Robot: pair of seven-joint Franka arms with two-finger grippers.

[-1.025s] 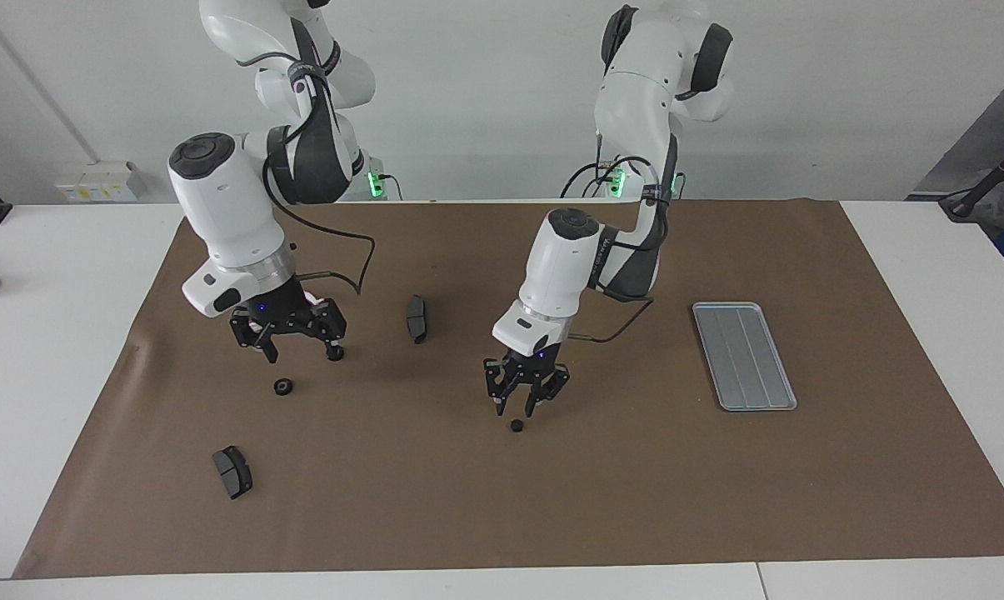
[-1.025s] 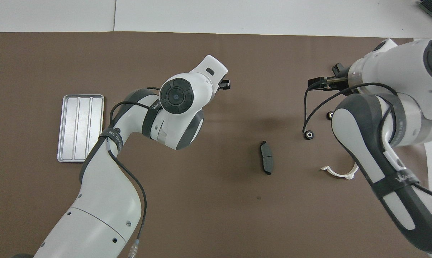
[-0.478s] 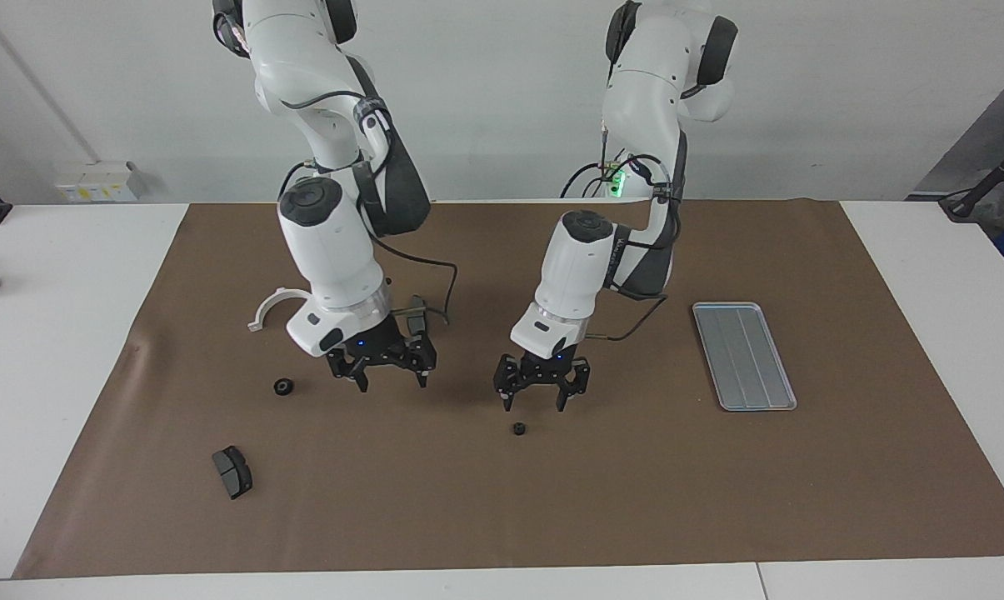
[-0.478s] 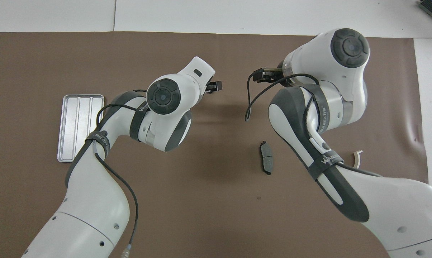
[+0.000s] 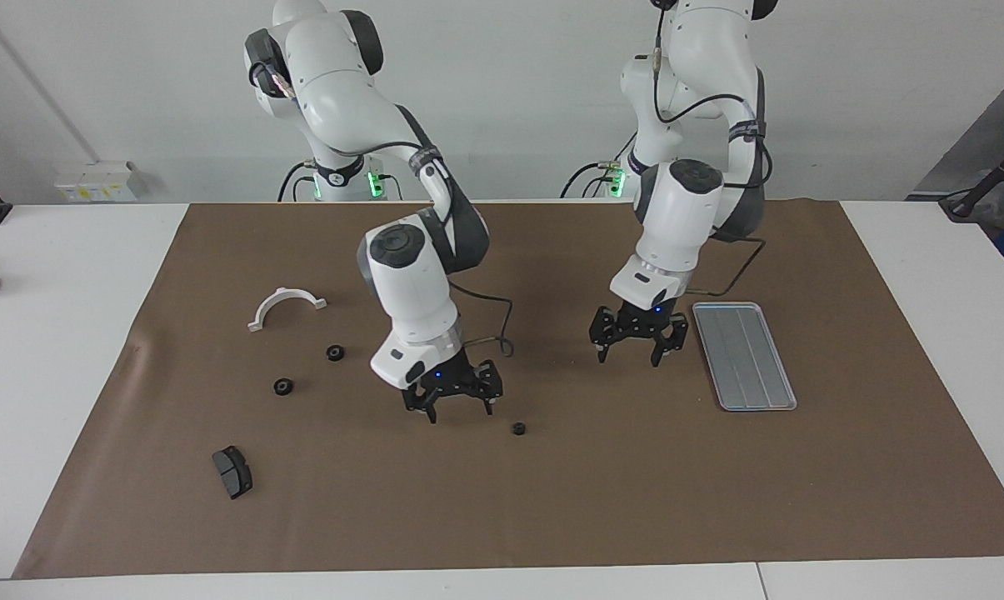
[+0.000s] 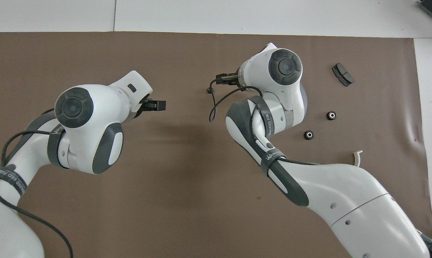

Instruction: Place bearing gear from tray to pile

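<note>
Low over the brown mat, the right pincer [image 5: 457, 406] hangs with its fingers spread and nothing between them, just beside a lone black gear [image 5: 517, 428] that lies on the mat toward the left arm's end of it. The left pincer [image 5: 637, 342] hovers beside the tray [image 5: 745, 356], fingers likewise apart and empty. The silver tray shows only its bare ridges. Toward the right arm's end of the counter [image 5: 43, 333] lie the pile's two other gears, one [image 5: 334, 353] nearer the robots than the other [image 5: 282, 387], well apart from the lone gear. A white half-ring bracket [image 5: 285, 304] sits nearer the robots than these; a dark brake pad [image 5: 232, 472] lies farther out.
</note>
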